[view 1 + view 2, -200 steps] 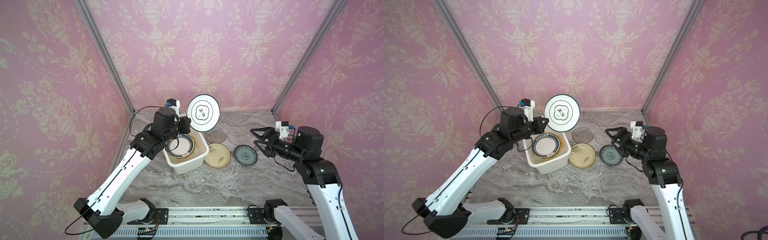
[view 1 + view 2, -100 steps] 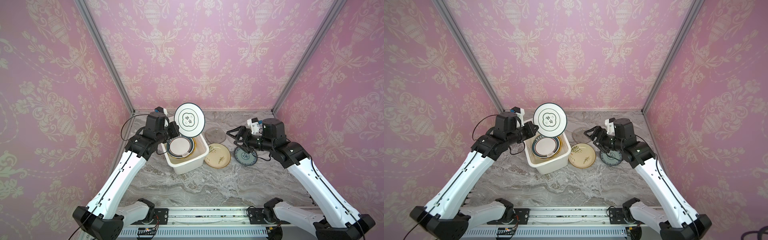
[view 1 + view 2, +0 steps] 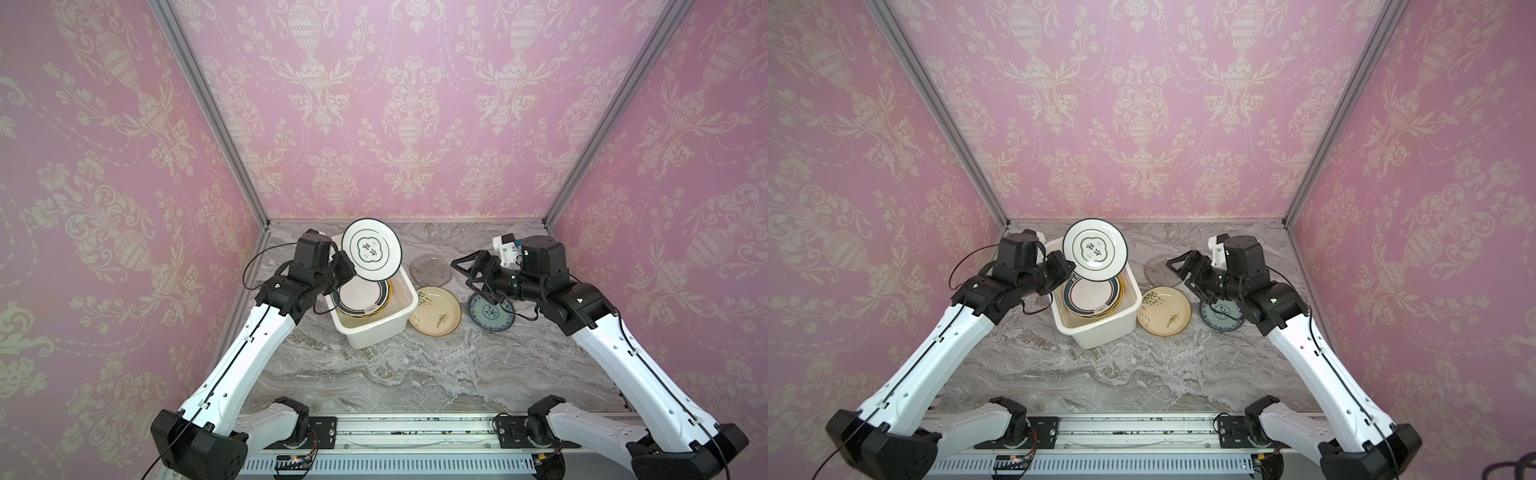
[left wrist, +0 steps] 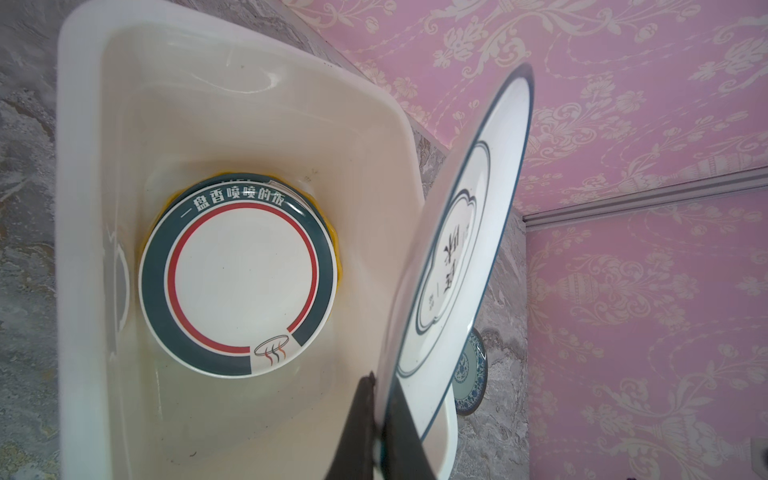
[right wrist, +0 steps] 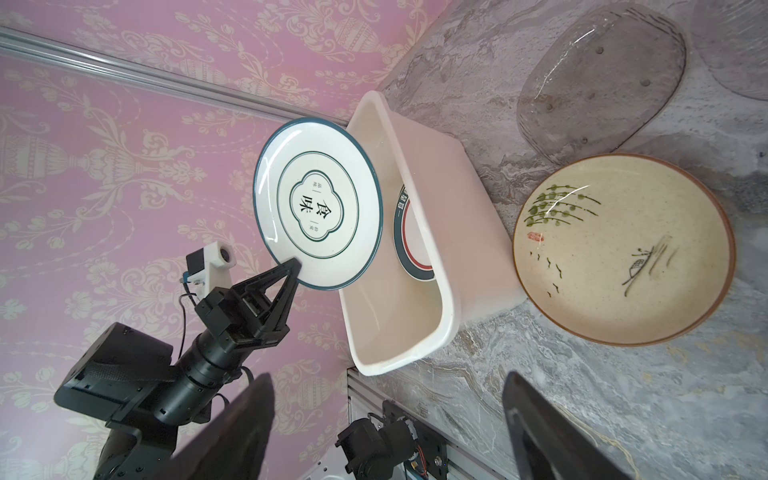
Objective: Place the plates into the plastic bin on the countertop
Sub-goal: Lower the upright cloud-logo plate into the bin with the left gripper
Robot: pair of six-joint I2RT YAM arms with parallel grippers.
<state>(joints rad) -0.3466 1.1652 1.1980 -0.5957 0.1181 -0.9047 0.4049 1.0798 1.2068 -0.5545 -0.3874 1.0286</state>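
Left gripper (image 3: pixel 346 269) was clamped on the lower edge of a white teal-rimmed plate (image 3: pixel 372 249); the left wrist view showed both fingers (image 4: pixel 365 419) pinching the rim. The plate was tilted steeply, almost on edge, in the air over the far end of the plastic bin (image 3: pixel 374 334), not touching the stack inside. The bin sat on the countertop (image 3: pixel 415 374), left of centre and angled. Inside it a dark-banded plate with a red ring (image 4: pixel 241 282) lay flat on top, with a yellow plate edge (image 4: pixel 336 266) peeking from under it; number of plates below, can't tell. Right gripper (image 3: pixel 461 273) had its jaws wide apart with nothing between them, held high above the clear glass plate (image 3: pixel 431 270) and the blue-patterned plate (image 3: pixel 490 312), touching neither. The cream plate with green sprigs (image 3: pixel 435 311) lay flat just beside the bin's right wall, with the blue-patterned one near it on the right and the glass plate behind both. All three were outside the bin on the countertop.
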